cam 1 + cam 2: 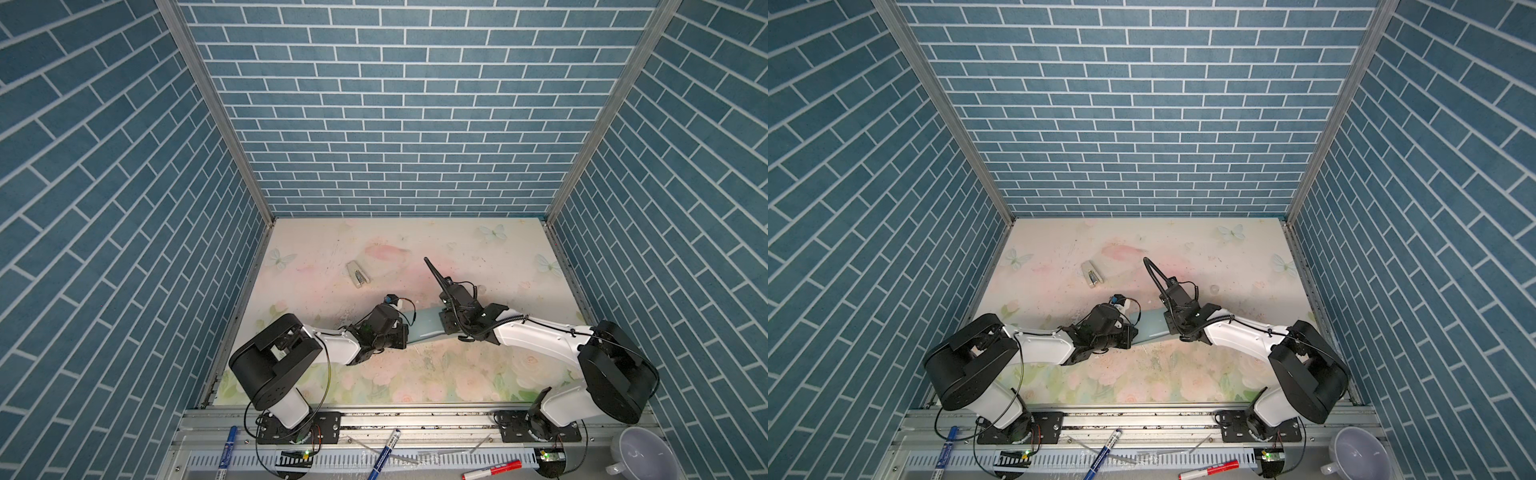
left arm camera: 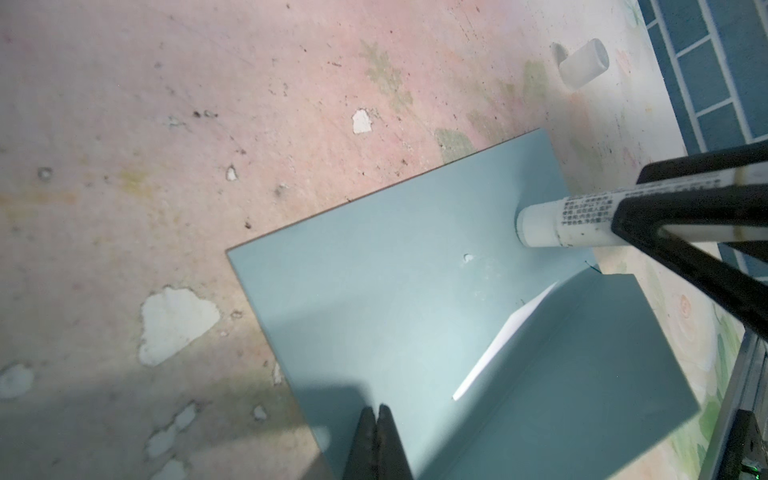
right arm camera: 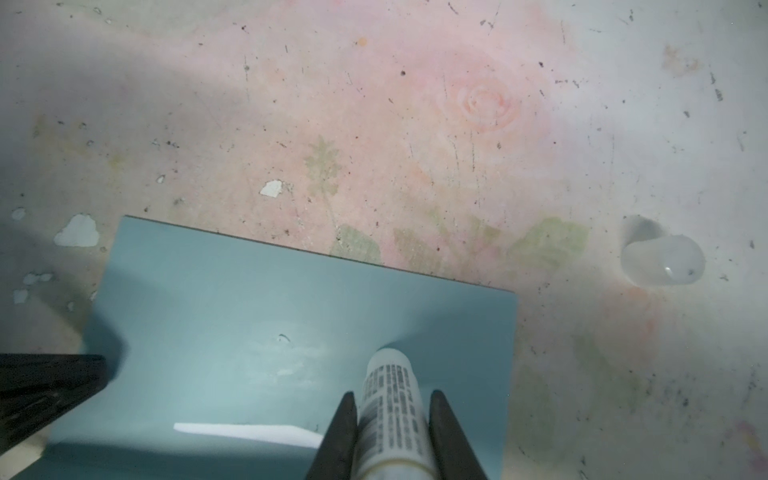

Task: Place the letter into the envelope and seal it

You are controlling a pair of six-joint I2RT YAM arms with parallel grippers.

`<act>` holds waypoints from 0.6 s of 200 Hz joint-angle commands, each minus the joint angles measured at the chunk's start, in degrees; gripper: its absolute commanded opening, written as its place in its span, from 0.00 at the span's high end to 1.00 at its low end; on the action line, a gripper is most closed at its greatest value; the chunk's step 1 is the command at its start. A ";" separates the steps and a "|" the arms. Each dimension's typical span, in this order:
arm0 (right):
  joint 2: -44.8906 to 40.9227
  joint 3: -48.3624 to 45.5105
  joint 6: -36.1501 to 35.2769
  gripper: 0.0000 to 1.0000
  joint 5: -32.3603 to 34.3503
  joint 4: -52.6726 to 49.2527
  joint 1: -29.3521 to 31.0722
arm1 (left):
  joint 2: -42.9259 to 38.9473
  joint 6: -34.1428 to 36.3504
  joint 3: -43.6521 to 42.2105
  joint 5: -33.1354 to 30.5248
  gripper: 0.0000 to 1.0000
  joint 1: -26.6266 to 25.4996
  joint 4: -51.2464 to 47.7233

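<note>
The teal envelope [image 1: 424,326] [image 1: 1152,326] lies flat at mid-table between my two arms, its flap open [image 2: 395,291] [image 3: 249,332]. A white sliver of the letter [image 2: 505,345] [image 3: 249,432] shows at the fold; the rest sits inside, hidden. My left gripper [image 2: 376,409] is shut with nothing between its fingers, tips down on the flap near its edge. My right gripper [image 3: 392,405] is shut on a white glue stick [image 3: 390,386] [image 2: 552,224], whose tip touches the flap near its far corner.
The glue stick's clear cap [image 3: 660,262] [image 2: 584,62] [image 1: 481,288] lies on the mat just beyond the envelope. A stapler [image 1: 358,274] [image 1: 1092,273] lies further back on the left. Markers [image 1: 384,453] and a pale mug [image 1: 642,451] sit on the front rail.
</note>
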 commanded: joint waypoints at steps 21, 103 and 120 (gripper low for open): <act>2.00 -1.79 1.19 1.00 3.96 -8.11 -1.45 | 1.62 -0.11 -1.55 -0.93 1.00 0.36 -9.17; -10.07 0.34 1.71 1.00 -4.07 -2.16 -1.47 | 2.24 -0.08 -1.20 -0.68 1.00 0.36 -8.91; -10.67 0.92 1.89 1.00 -6.12 -1.38 -1.39 | 2.46 -0.10 -1.04 -0.60 1.00 0.36 -8.83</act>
